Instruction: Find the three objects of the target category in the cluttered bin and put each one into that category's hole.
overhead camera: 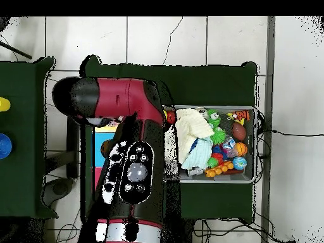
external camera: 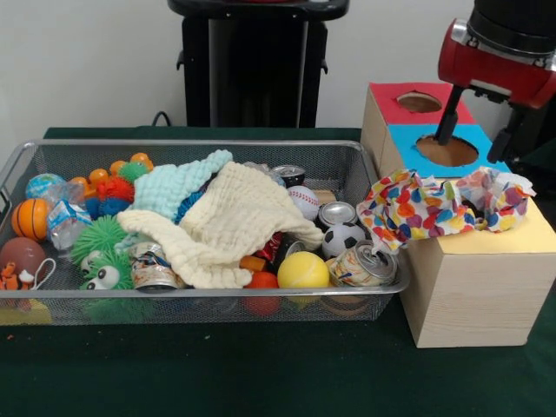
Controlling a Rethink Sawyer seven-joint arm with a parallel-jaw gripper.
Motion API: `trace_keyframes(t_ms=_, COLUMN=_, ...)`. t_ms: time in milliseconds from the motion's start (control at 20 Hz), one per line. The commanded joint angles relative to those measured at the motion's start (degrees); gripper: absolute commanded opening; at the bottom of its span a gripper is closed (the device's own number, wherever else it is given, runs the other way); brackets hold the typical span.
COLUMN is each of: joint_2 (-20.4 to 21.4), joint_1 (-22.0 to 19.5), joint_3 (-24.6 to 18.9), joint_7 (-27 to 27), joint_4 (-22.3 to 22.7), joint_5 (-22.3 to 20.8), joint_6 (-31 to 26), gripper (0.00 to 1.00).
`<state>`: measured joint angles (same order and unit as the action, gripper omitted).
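The wire mesh bin (external camera: pixel 200 294) stands on the left of the green table, full of toys, cans and cloths; it also shows in the overhead view (overhead camera: pixel 254 147). Spotted white fabric (external camera: pixel 417 208) lies bunched on the yellow end of the wooden box (external camera: pixel 473 291), with one edge hanging towards the bin's right rim. I cannot tell how many pieces it is. My gripper (external camera: pixel 479 129) hangs above the box's blue panel, behind the fabric, open and empty. In the overhead view the arm (overhead camera: pixel 130 164) hides the gripper and part of the box.
In the bin, a cream waffle cloth (external camera: pixel 230 230) and a mint-green cloth (external camera: pixel 178 184) cover balls and cans. The box has a red panel with a hole (external camera: pixel 420 102) and a blue panel with a hole (external camera: pixel 447 150). The robot's pedestal (external camera: pixel 256 65) stands behind.
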<state>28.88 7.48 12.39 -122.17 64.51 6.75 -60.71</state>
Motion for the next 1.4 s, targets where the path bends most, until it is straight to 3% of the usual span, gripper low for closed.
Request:
trace_keyframes(t_ms=50, joint_2=-0.7, joint_1=-5.4, joint_3=-5.8, joint_7=2.1, joint_4=0.1, joint_5=-0.3, joint_6=-5.3, gripper=1.00)
trace_keyframes(t_ms=450, joint_2=-1.2, joint_1=-7.8, joint_3=-7.0, joint_7=3.0, joint_4=0.3, joint_5=-1.7, joint_6=-4.4, gripper=1.00)
trace_keyframes(t_ms=700, joint_2=-2.9, joint_1=-6.4, joint_3=-6.4, joint_7=0.3, joint_4=-0.4, joint_5=-3.0, joint_6=-2.4, gripper=1.00)
trace_keyframes(t_ms=1400, joint_2=-3.5, joint_1=-2.6, joint_3=-4.3, joint_7=-8.0, joint_4=4.9, joint_5=-1.8, joint_6=6.3, gripper=1.00)
